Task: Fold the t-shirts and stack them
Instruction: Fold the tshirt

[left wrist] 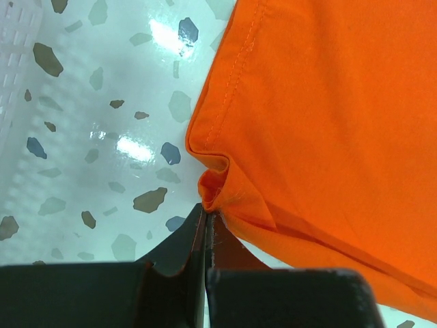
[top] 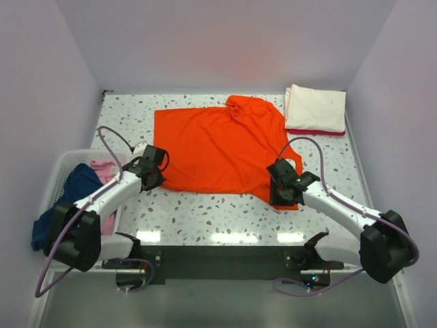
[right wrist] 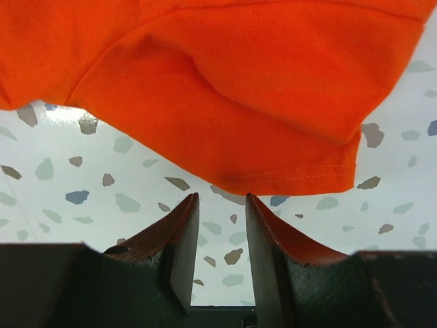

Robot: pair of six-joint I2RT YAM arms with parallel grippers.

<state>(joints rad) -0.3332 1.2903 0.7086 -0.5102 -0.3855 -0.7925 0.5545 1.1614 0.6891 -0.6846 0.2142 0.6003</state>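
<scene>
Broadly, the orange t-shirt (top: 218, 147) lies spread across the middle of the speckled table (top: 225, 212), its left edge straight, its lower edge running across the centre of the overhead view, and its collar end bunched toward the upper right. The left gripper (top: 157, 179) sits at the shirt's lower-left corner. In the left wrist view its jaws are pressed together, and the puckered corner of the hem is drawn into the fingertips (left wrist: 198, 229), so it appears to pinch that corner. To the left of that hem the table surface is bare up to the white basket (top: 65, 160), which stands at the left edge of the overhead view and holds a navy t-shirt (top: 72, 188) and a pink t-shirt (top: 104, 171). The right gripper (top: 281, 195) hangs over the shirt's lower-right edge. In the right wrist view its jaws stand partly apart with nothing between them, and the stitched hem of the orange cloth lies just ahead of the fingertips (right wrist: 184, 219), not touching them. Bare table shows below the shirt's lower edge, between the two arms. At the upper right a folded cream t-shirt (top: 315, 108) rests on a red t-shirt (top: 314, 132), close beside the orange shirt's collar end.
</scene>
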